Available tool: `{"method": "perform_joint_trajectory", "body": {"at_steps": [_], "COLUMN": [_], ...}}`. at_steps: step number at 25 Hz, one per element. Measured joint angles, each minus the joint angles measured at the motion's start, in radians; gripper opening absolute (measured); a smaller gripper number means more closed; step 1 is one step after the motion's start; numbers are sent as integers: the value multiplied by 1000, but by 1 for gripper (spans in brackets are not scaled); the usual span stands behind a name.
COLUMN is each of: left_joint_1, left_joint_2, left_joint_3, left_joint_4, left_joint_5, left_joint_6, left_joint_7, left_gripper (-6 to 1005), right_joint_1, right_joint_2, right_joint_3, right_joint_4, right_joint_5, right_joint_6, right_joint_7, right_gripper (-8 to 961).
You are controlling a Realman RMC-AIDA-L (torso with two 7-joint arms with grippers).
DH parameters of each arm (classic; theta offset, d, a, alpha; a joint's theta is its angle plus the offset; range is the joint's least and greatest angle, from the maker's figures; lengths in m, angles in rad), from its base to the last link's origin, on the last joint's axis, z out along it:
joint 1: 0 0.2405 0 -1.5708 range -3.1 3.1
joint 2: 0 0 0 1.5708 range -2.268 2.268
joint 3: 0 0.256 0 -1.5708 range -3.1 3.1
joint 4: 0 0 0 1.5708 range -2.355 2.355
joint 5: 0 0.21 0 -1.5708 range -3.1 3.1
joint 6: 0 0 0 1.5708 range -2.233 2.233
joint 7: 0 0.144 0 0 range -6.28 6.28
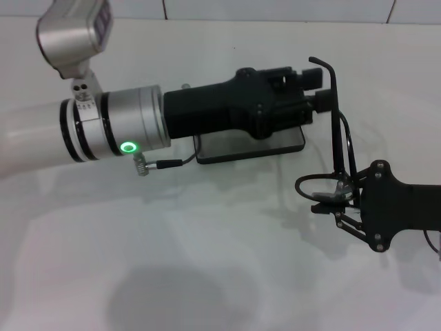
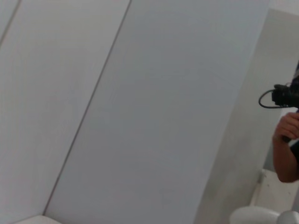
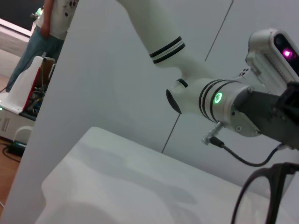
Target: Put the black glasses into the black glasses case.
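White table (image 1: pixel 207 262) fills the scene. Black glasses (image 1: pixel 335 148) hang upright, pinched at the lens end by the right gripper (image 1: pixel 335 200) (temple tip close to the left gripper (image 1: pixel 313 86)), just beside the black case (image 1: pixel 248 147) under the left arm; left jaws' state: cannot tell.

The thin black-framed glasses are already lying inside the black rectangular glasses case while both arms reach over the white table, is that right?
Not quite. In the head view the thin black-framed glasses are outside the black rectangular glasses case, up between the left gripper and the right gripper. Both arms do reach over the white table.
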Motion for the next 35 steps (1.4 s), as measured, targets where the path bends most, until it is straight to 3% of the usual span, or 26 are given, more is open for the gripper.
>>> {"method": "perform_joint_trajectory", "body": {"at_steps": [23,29,35], "left_joint_1": [-82,-116,-117], "left_joint_2": [-2,0,5], "left_joint_3": [125,128,106], "left_joint_4": [13,16,22], "left_joint_5": [99,187,188], "left_joint_6": [-160,-167,-184], "left_joint_7": [-207,-278,-279], "left_gripper": [490,490,490], "right_joint_1": [-4,-5,-11], "right_joint_2": [-3,-5,-7], "right_joint_3": [10,10,8], "right_joint_4": [16,9,8], "right_joint_5": [2,2,0], "right_joint_6": [8,11,5], "right_joint_7": [-51,-53,-56], "right_gripper": [65,65,62]}}
